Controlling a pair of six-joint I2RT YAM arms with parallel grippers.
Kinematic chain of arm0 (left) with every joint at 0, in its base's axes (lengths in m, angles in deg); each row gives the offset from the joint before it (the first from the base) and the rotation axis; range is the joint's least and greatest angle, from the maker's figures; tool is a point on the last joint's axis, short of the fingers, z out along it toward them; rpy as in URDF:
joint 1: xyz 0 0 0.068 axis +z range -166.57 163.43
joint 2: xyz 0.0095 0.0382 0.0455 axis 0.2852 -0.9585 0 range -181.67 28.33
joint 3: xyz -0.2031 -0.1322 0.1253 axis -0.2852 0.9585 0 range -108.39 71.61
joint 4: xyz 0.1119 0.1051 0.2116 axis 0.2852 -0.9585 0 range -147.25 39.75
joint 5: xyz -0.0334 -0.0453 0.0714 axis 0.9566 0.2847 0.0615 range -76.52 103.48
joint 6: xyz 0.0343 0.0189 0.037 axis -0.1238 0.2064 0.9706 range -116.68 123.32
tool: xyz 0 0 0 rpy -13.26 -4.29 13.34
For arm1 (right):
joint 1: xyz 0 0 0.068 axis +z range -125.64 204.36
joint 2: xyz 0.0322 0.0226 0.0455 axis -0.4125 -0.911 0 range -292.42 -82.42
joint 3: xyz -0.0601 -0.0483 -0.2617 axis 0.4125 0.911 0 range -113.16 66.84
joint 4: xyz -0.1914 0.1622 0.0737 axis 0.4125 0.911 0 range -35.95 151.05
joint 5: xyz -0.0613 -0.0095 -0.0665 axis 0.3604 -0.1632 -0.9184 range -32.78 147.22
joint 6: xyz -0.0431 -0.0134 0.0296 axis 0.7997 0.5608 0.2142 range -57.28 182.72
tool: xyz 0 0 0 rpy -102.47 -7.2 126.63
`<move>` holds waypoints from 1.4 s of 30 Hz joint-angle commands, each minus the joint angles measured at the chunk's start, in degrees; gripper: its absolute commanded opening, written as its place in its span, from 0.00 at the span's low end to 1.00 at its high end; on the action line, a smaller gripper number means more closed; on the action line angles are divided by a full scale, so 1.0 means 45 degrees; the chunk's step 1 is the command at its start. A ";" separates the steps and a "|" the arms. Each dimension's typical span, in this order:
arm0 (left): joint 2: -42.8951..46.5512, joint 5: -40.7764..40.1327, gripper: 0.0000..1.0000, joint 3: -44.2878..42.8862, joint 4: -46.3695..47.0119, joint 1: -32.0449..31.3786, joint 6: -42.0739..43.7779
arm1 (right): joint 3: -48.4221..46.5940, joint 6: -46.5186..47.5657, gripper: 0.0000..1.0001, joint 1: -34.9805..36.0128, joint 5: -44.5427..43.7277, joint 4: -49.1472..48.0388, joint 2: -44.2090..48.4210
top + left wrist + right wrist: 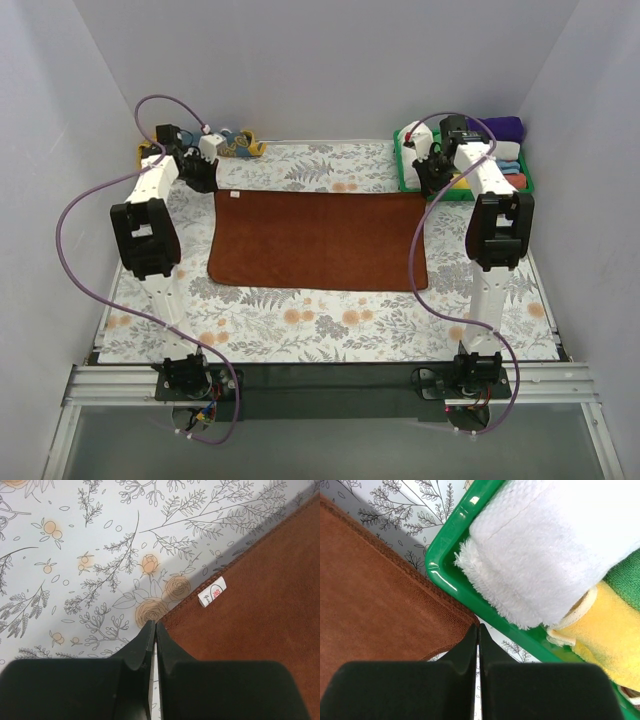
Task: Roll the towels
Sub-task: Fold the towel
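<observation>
Spread out with its far edge held up off the bench [300, 320], the brown towel [320, 240] has its long axis running left to right across the middle, between the two arms. Left fingers [150, 632] are pressed together, tips right at its far-left corner, near the white label [212, 592]; from there the towel runs off to the right and toward the arm bases. Right fingers [472, 632] are also pressed together, tips at the far-right corner, just beside the green tray [445, 575] with a rolled white cloth [535, 555] in it. Each pair has the hem pinched. Each arm is nearest its own far corner, so the roll likely goes from the far long edge toward the bases, both ends together. Yellow towel [243, 146] sits bunched at the far-left edge, behind the left arm, not laid flat.
</observation>
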 commanded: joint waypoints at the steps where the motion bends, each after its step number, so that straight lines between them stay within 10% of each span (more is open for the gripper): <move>1: 0.0911 0.0637 0.00 0.0541 0.0144 0.0246 0.0364 | -0.0032 0.0290 0.01 -0.0175 0.0447 0.0076 0.1022; 25: 0.6772 0.1654 0.00 0.7495 -0.3115 0.1281 0.7041 | 0.8815 0.3531 0.01 -0.0175 0.1464 0.0350 0.7407; 42: 0.7066 0.1323 0.00 1.0426 -0.2141 0.1281 0.7436 | 1.2255 0.3729 0.01 0.1017 0.1484 -0.0528 0.7723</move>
